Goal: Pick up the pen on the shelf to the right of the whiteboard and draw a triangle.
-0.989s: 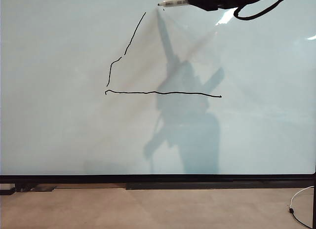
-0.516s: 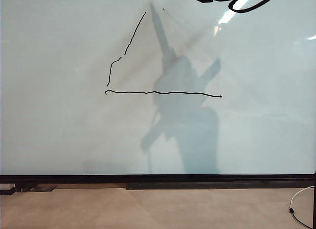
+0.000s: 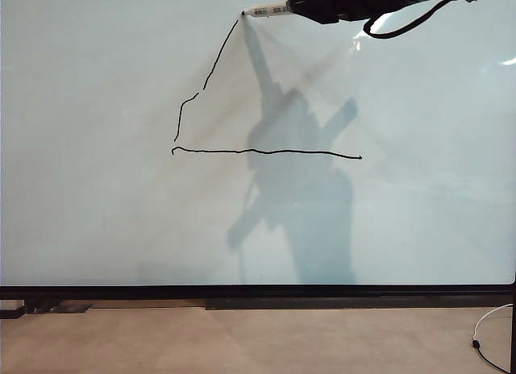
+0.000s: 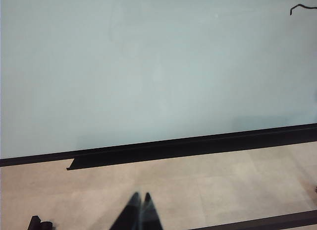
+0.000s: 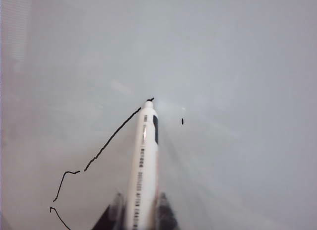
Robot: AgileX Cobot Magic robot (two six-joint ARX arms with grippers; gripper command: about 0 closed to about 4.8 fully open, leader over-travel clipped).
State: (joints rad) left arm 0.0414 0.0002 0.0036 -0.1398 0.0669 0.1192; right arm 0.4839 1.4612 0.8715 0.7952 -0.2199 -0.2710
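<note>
Barcode-striped white pen, text illegible

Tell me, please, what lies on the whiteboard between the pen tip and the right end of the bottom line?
Only bare whiteboard with the arm's shadow, seen in the exterior view; no stroke yet joins the pen tip to the bottom line.

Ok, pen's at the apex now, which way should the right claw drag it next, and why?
Probably down and rightward. The right claw holds the pen tipped at the left stroke's top, while the triangle lacks its right side; the base ends lower right. The left claw idles low.
</note>
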